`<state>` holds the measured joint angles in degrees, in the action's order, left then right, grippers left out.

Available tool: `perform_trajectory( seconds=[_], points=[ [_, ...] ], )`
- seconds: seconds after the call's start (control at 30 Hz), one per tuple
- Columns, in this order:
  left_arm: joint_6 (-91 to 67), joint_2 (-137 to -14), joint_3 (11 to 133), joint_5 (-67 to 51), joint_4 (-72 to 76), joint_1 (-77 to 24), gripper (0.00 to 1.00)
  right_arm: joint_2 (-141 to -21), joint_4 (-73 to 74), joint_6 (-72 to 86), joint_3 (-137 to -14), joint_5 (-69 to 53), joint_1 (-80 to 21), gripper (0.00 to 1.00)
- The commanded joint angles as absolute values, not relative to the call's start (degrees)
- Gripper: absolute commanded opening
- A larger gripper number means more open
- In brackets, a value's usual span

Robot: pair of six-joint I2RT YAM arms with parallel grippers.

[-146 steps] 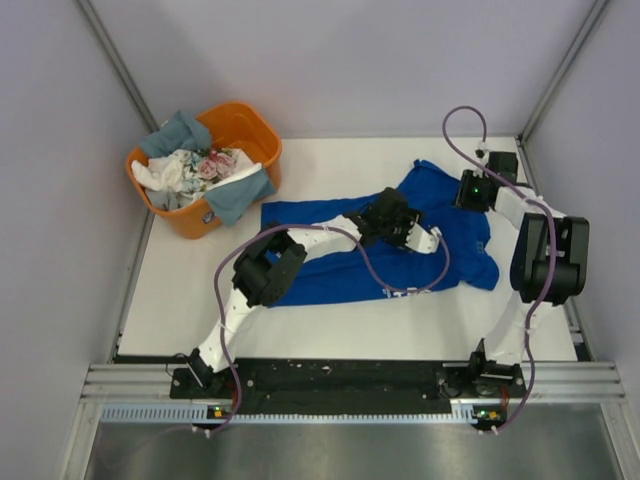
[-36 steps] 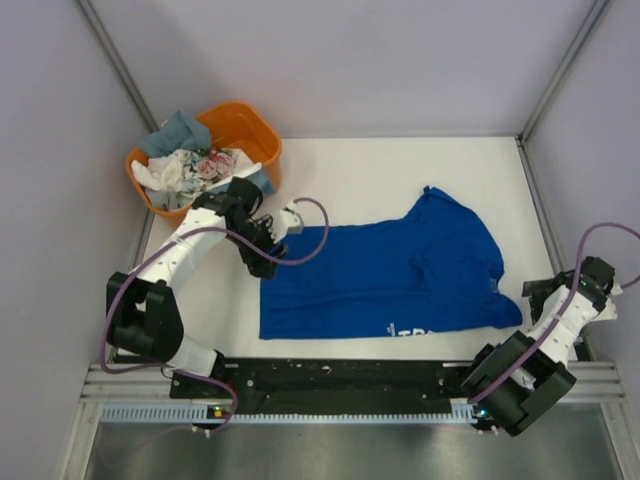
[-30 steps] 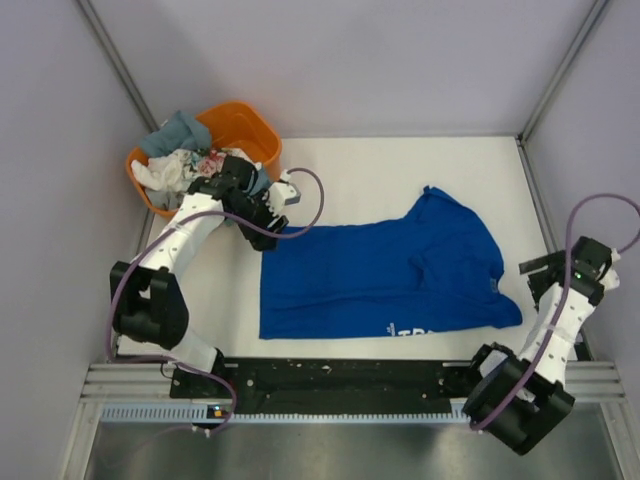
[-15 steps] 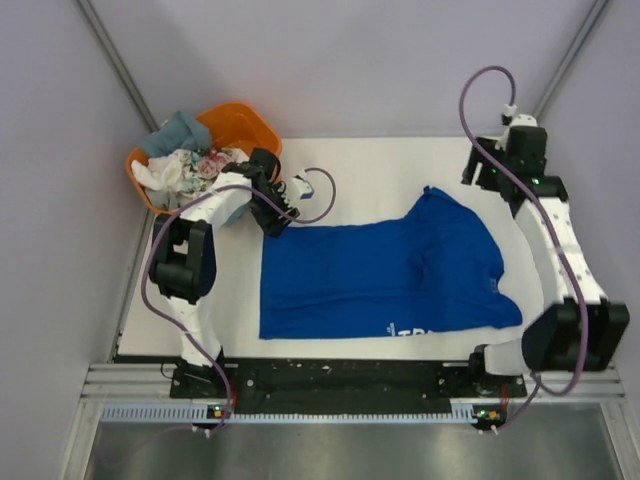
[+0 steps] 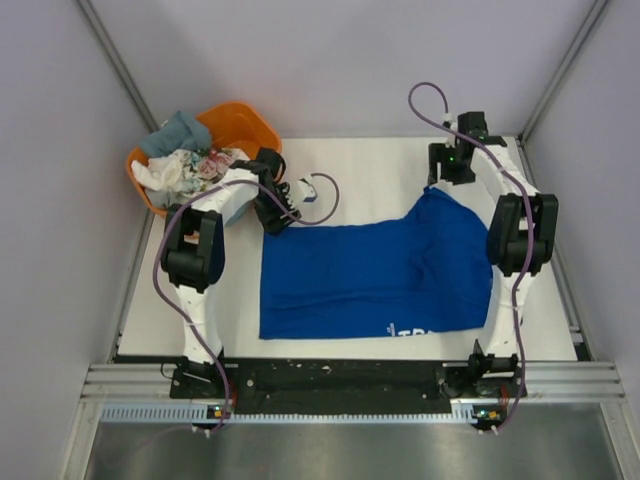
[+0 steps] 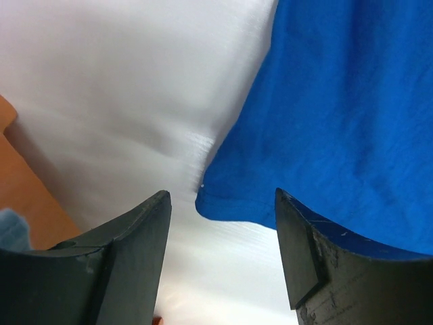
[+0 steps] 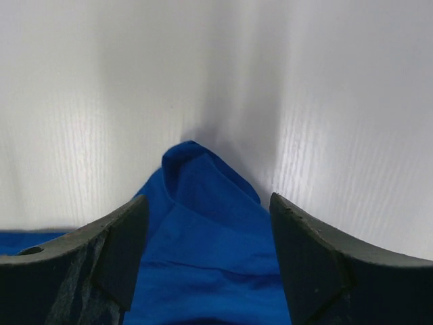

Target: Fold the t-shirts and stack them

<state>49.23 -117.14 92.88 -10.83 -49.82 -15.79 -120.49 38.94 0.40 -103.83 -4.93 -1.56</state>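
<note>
Top external view: the orange tub at the counter's far left holds a heap of shirts, grey-blue, white and floral. The blue shirt lies spread flat on the counter near the tub. The left end effector, jaws apart, stands over the blue shirt's far left corner. The right end effector, also apart, is over its far right tip.

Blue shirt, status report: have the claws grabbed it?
Left gripper open over far left corner. Right gripper open over far right corner. Blue shirt spread out, ungripped. Orange tub off to the side, not blocking.
</note>
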Motion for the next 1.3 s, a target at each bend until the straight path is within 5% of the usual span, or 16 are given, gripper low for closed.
perform_trajectory(
  seconds=[0.0,0.27,0.37,0.53,0.57,0.67,0.77,1.27],
  points=[
    [52.38,-118.65,96.33,-15.19,-50.36,-15.38,0.68,-124.62,39.29,-1.32,-110.91,-9.23,-2.81,0.72],
    [53.61,-122.43,99.31,-16.35,-50.80,-14.94,0.71,-132.53,40.51,1.40,-114.78,-10.02,-2.81,0.70],
    [54.23,-123.48,99.93,-16.70,-52.55,-14.85,0.70,-133.51,40.96,1.67,-115.05,-10.63,-2.73,0.51],
    [55.46,-125.33,100.37,-15.83,-55.37,-14.85,0.64,-131.05,40.87,0.79,-113.21,-11.25,-2.81,0.02],
    [55.11,-125.94,100.89,-15.30,-55.98,-14.85,0.58,-129.74,40.87,0.62,-112.86,-10.38,-2.73,0.00],
    [54.58,-126.65,101.69,-14.94,-56.69,-14.85,0.35,-125.43,40.78,0.35,-110.58,-9.58,-2.72,0.00],
    [54.67,-125.08,100.64,-16.52,-55.73,-14.85,0.00,-120.08,39.91,-1.67,-106.19,-10.11,-2.72,0.00],
    [54.67,-103.02,85.08,-19.86,-53.87,-14.94,0.00,-89.49,36.91,-1.41,-76.75,-4.05,-2.64,0.00]
  ],
)
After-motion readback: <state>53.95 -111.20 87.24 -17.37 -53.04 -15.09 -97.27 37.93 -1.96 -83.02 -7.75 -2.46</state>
